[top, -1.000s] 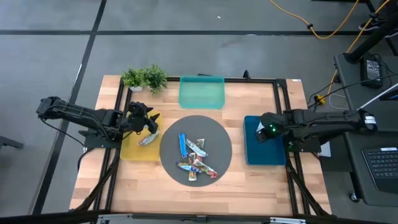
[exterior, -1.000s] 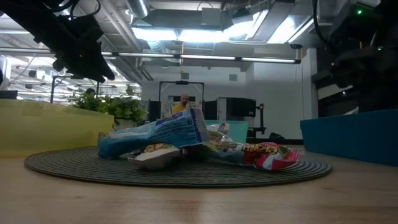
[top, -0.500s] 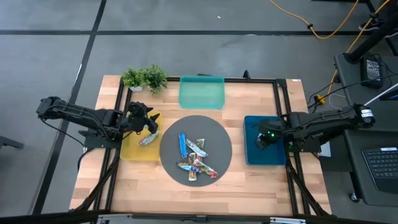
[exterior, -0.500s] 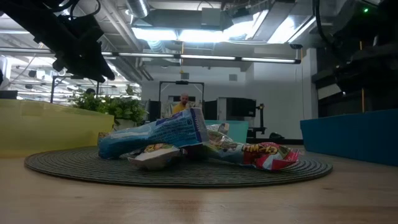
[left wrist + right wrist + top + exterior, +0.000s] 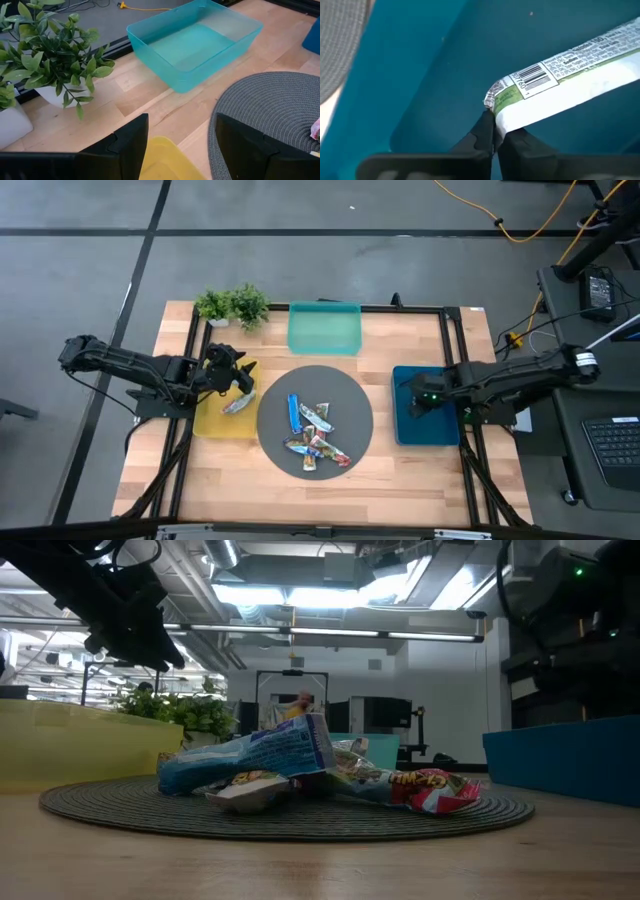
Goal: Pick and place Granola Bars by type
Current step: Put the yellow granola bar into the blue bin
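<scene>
Several granola bars lie heaped on the round grey mat (image 5: 315, 420): a blue one (image 5: 293, 410) and red-multicoloured ones (image 5: 318, 446), and the heap (image 5: 300, 775) also shows in the low view. One silvery bar (image 5: 237, 404) lies in the yellow tray (image 5: 215, 423). My left gripper (image 5: 240, 376) hovers open over that tray's far part (image 5: 165, 162). My right gripper (image 5: 414, 401) is down inside the dark-blue tray (image 5: 440, 430), shut on a white-and-green wrapped bar (image 5: 570, 82). My right gripper (image 5: 493, 142) pinches the white-and-green bar between its two fingertips at the wrapper's edge just below the crimped end (image 5: 496, 116), near the barcode. The bar reaches away from the fingers over the dark-blue tray's floor (image 5: 420, 75). Whether it rests on that floor, I cannot tell.
A teal tray (image 5: 324, 328) stands at the far edge beside potted plants (image 5: 232, 305), and both show in the left wrist view as the teal tray (image 5: 195, 45) and a plant (image 5: 55, 55). Bare wood lies along the table's near edge (image 5: 320, 490). A person (image 5: 294, 708) shows far behind the table.
My right gripper has gone down into the dark-blue tray and drawn slightly toward the table's left. My left arm and the bars on the mat have kept still.
</scene>
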You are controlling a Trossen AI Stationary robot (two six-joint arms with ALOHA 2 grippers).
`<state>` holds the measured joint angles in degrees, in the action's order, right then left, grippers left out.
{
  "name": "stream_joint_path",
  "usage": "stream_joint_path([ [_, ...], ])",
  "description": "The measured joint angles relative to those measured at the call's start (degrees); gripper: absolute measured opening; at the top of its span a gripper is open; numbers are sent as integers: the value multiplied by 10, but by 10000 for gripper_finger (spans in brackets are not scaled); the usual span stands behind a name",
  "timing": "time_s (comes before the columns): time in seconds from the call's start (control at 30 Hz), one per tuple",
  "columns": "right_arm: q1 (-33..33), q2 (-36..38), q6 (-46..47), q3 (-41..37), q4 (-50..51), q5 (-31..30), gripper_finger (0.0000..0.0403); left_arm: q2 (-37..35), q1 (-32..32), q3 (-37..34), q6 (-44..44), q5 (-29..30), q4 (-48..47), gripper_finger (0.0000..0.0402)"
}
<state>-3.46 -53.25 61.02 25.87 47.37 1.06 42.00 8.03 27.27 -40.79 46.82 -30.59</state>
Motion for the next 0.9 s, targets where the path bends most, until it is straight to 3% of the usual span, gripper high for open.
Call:
stream_joint_path([
  [0.63, 0, -29, -6, 1, -29, -10, 109, 0, 0, 0, -7, -4, 0, 218],
  [0.9, 0, -29, -6, 36, 36, -10, 133, 0, 0, 0, -15, -4, 0, 218],
])
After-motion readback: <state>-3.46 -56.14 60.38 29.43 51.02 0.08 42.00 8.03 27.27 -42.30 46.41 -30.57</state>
